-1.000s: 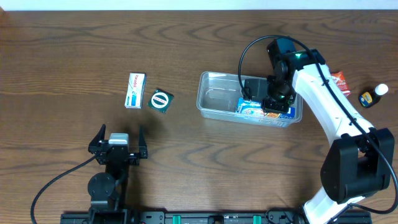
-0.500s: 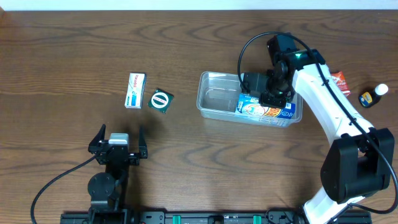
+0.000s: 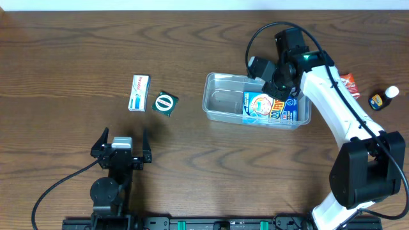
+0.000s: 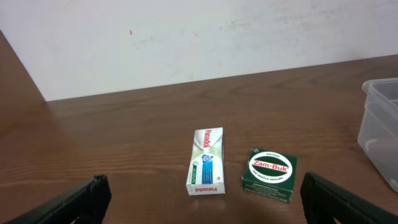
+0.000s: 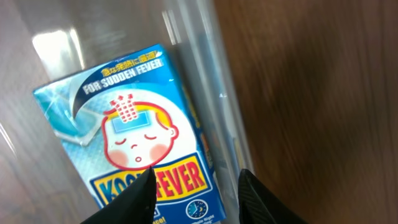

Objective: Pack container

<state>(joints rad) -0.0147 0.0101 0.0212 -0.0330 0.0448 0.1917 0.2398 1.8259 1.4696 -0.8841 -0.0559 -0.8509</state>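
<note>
Container (image 3: 223, 101): clear rimmed tub on the brown wooden table (image 3: 64, 51), directly beneath the right claw, and well ahead of the left claw and off to its right, with only a corner (image 4: 380, 124) showing in the left wrist view.

Far left: left claw (image 3: 124, 135) high over bare wood, fingers (image 4: 93, 194) spread wide, gripping nothing.

Ahead of that claw, well apart from it: white Panadol box (image 3: 138, 92) (image 4: 206, 162), lying flat, long side pointing away from the claw. Just to its right, close but not touching: small green Zam-Buk box (image 3: 166, 103) (image 4: 269, 175), flat, round white label up.

Further right, inside the tub's right half: blue Kool Fever box (image 3: 268, 107) (image 5: 137, 143), face up, baby's face and "FOR SUDDEN FEVER" readable, one long edge running close along the tub wall. Left half of the tub bare.

Right claw (image 5: 196, 190) over that box, fingers parted with nothing clasped between them; one tip above the box's printed face, the other above the tub wall. Contact with the box: cannot tell.

Right of the right claw, outside the tub: red packet (image 3: 349, 83), partly hidden behind the white arm. Furthest right: small dark bottle (image 3: 383, 98) with a white cap.
</note>
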